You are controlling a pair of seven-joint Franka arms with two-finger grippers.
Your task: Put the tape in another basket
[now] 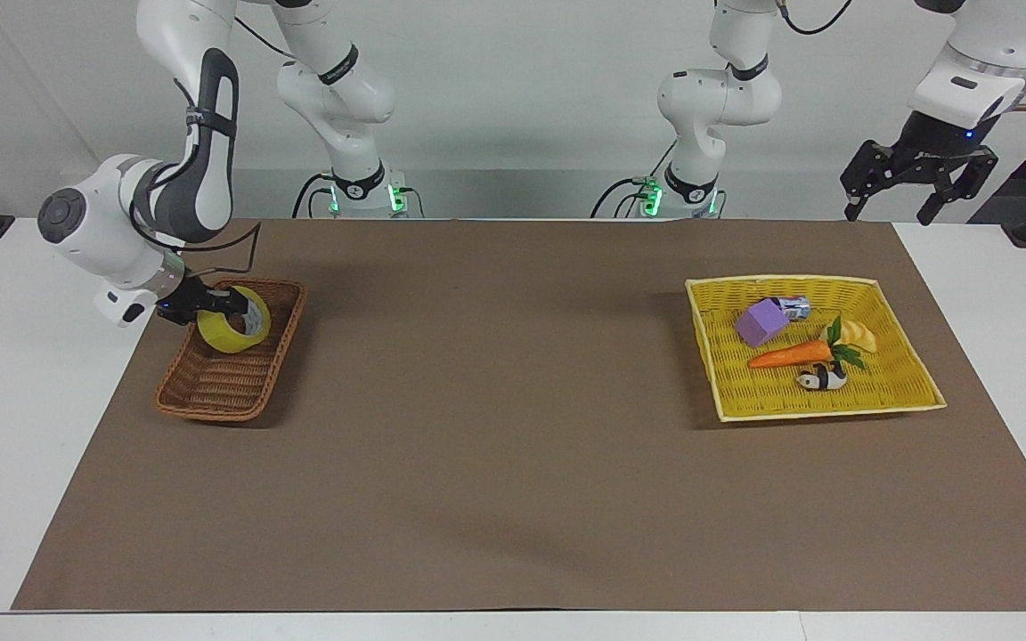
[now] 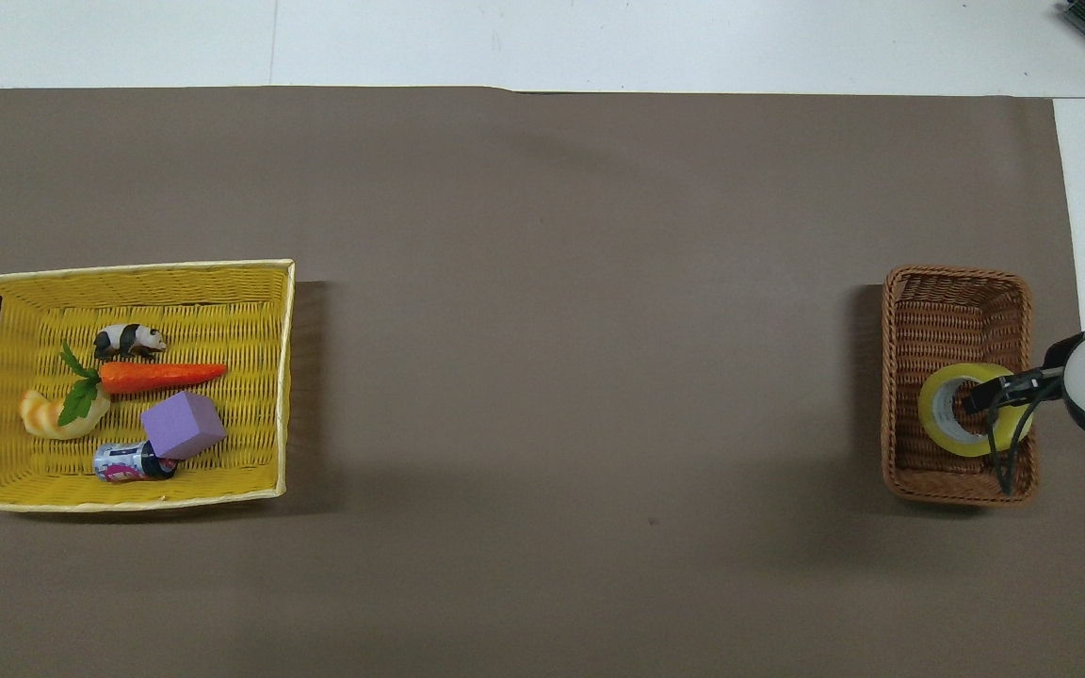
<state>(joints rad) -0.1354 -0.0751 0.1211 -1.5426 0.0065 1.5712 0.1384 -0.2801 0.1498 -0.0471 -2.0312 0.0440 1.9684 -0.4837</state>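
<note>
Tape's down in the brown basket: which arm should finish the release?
Right. Its hand is already at the tape in the brown basket; the left hand waits, open, off the table's corner at the other end.

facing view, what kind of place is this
Most likely a robotics lab bench for pick-and-place trials: four white arms bolted at a table under a brown mat, with the tape in the wicker basket and toys in a yellow basket.
</note>
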